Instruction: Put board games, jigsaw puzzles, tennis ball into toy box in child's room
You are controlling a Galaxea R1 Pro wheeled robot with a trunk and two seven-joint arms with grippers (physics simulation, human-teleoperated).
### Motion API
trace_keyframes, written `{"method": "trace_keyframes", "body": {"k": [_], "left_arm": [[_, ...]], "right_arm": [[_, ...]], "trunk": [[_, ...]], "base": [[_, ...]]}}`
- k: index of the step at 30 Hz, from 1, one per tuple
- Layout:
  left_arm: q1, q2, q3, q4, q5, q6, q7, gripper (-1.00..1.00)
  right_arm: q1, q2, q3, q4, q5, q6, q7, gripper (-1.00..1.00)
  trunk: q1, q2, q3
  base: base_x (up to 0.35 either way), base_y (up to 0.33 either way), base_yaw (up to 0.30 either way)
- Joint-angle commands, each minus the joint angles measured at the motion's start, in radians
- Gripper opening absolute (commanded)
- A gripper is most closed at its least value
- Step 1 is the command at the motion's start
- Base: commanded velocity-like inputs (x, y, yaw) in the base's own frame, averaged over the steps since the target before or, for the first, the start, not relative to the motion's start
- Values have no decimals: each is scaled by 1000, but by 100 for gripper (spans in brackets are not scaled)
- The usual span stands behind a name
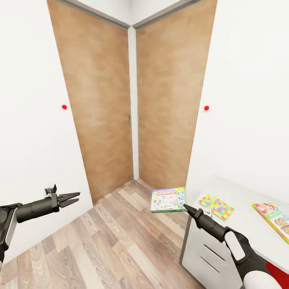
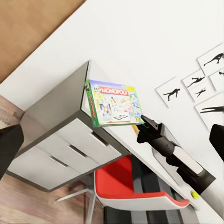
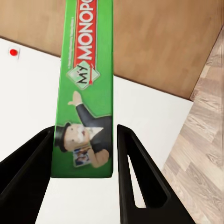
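**Carry the board game over the table, keep it level**

Your right gripper (image 1: 185, 206) is clamped on the edge of the board game (image 1: 168, 199), held flat over the floor just beside the table (image 1: 241, 192). Left gripper (image 1: 71, 198) hangs empty, fingers parted. Swing right slowly, clear the table edge and the jigsaw puzzle (image 1: 216, 206). The toy box isn't visible, so find it first.

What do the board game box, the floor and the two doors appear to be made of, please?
The board game box, held by the right tool, looks like printed cardboard with a slight gloss: flat faces, sharp edges, bright artwork. The floor looks like matte wood planks or laminate, with grain and plank seams showing. The doors seem to be smooth wood veneer with faint, even grain; solid wood cannot be ruled out.
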Motion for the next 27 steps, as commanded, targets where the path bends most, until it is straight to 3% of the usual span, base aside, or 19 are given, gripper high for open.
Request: {"method": "trace_keyframes", "body": {"k": [1, 8, 27], "left_arm": [[0, 0, 1, 0, -1, 11, -4, 100], [0, 0, 1, 0, -1, 11, -4, 100], [0, 3, 2, 1, 2, 14, -11, 100]], "right_arm": [[-1, 1, -2, 1, -4, 7, 2, -100], [-1, 2, -2, 1, -3, 7, 1, -100], [-1, 2, -3, 0, -4, 2, 4, -100]], "trunk": [[1, -1, -1], [1, -1, -1], [1, -1, -1]], "base": [[236, 195, -277], [148, 108, -276], [6, 4, -274]]}}
